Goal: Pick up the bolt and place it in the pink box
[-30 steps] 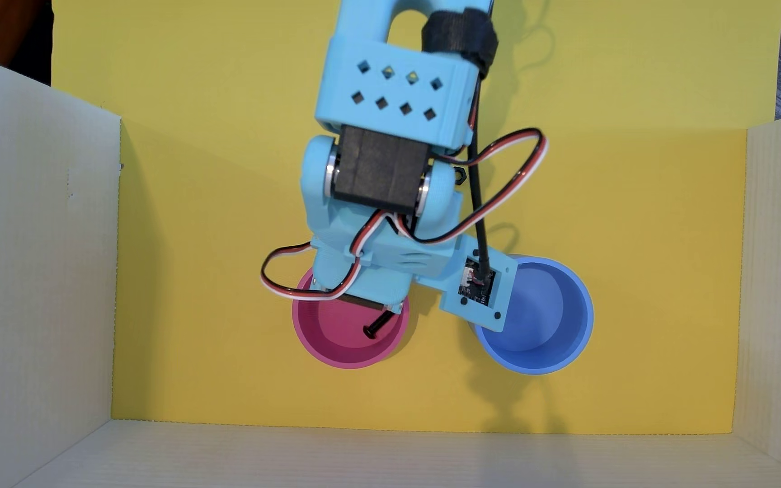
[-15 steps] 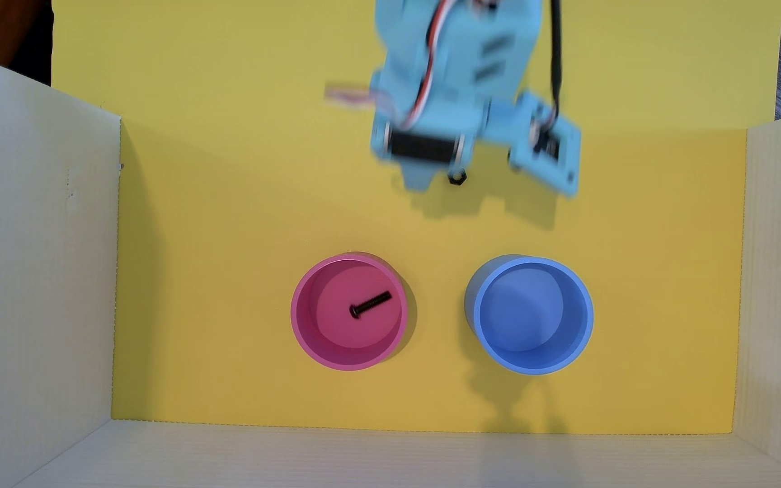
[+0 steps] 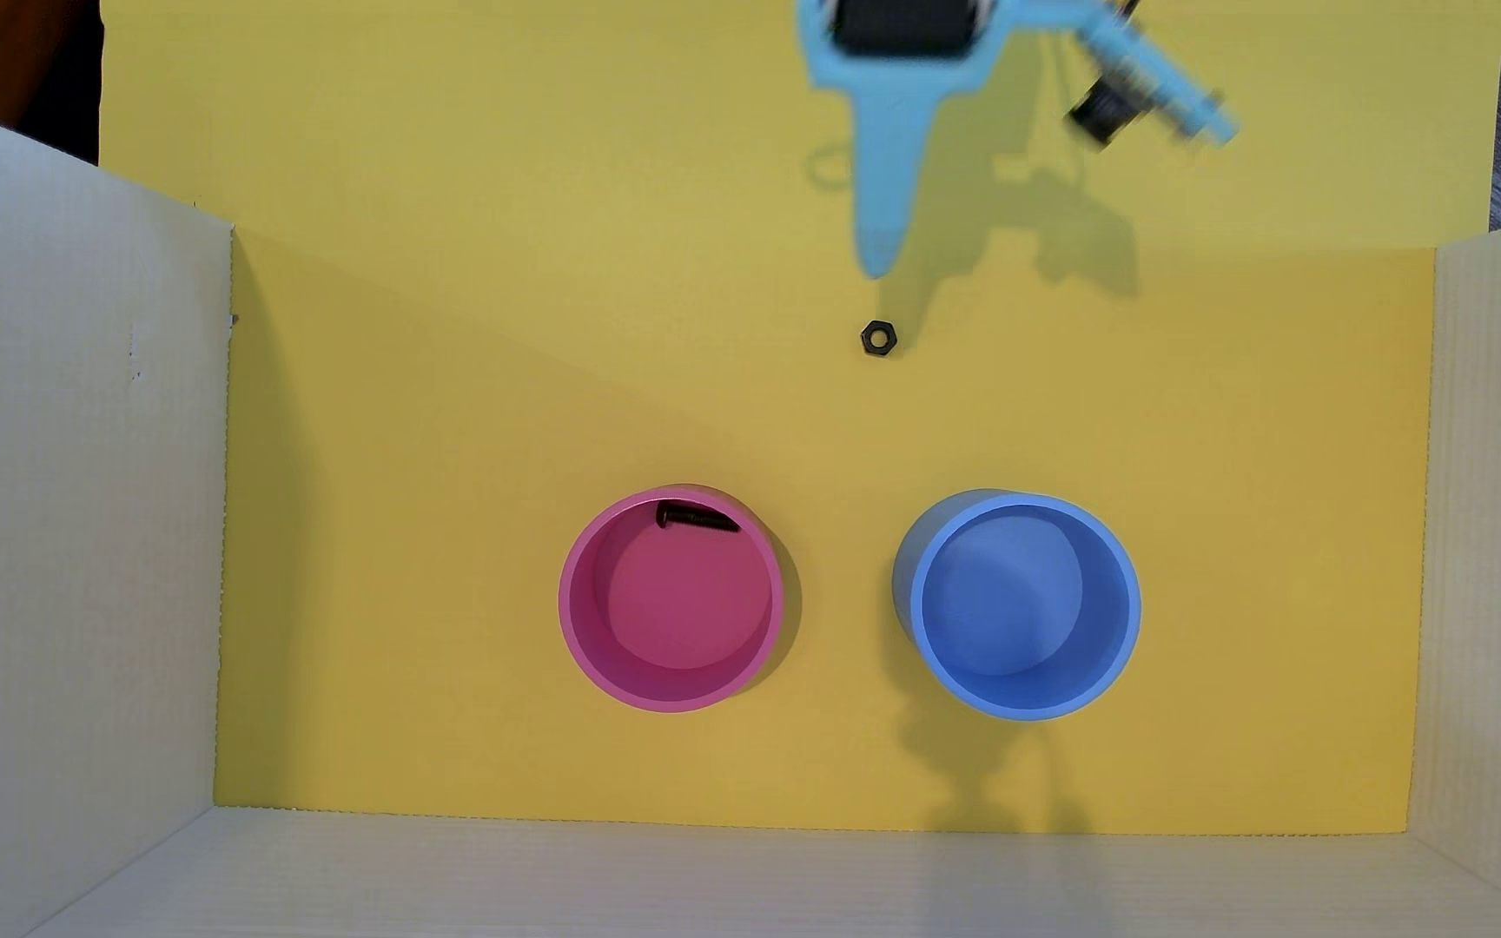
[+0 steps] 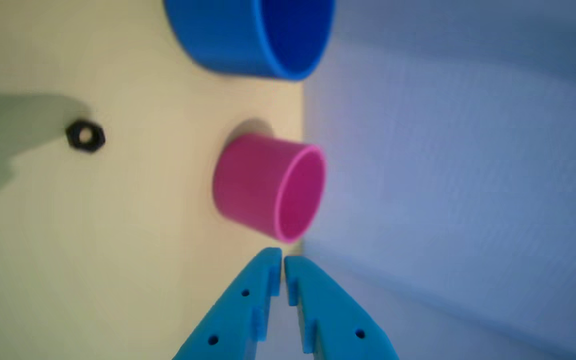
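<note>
The black bolt [image 3: 696,518] lies inside the pink box [image 3: 580,613], against its upper inner wall in the overhead view. The pink box also shows in the wrist view [image 4: 248,182]; the bolt is hidden there. My light blue gripper [image 3: 878,262] hangs at the top of the overhead view, far from the pink box and just above the black nut. In the wrist view the gripper [image 4: 283,261] comes in from the bottom edge with its jaws together and nothing between them.
A black hexagonal nut [image 3: 879,338] lies on the yellow floor below the gripper tip; it also shows in the wrist view [image 4: 85,136]. A blue round container [image 3: 1126,613] stands right of the pink one. White cardboard walls [image 3: 61,541] enclose the left, right and bottom sides.
</note>
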### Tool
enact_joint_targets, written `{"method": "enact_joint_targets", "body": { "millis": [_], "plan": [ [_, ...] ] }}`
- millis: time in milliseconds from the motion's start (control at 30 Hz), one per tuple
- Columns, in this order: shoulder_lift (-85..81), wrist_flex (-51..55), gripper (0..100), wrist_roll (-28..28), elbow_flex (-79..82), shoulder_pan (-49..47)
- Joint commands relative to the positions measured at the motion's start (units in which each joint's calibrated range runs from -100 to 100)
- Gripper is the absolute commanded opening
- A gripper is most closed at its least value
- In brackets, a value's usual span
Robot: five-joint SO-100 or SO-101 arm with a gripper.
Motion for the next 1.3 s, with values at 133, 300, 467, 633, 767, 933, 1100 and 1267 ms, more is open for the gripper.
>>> {"method": "enact_joint_targets", "body": {
  "millis": [133, 300, 467, 633, 767, 933, 1100, 1267],
  "plan": [
    [-5.69, 6.08, 1, -3.32, 1.46, -3.75],
    [-5.69, 9.94, 1, -3.48, 4.35, -3.61],
    [-5.69, 14.4, 1, -3.64, 11.23, -3.75],
    [-5.69, 17.75, 1, -3.69, 15.48, -3.75],
    [-5.69, 21.1, 1, -3.69, 14.3, -3.53],
    [-5.69, 21.35, 2, -3.64, 14.3, -3.02],
    [-5.69, 21.1, 2, -3.53, 14.39, -3.02],
    [-5.69, 21.01, 2, -3.43, 14.39, -3.02]
  ]
}}
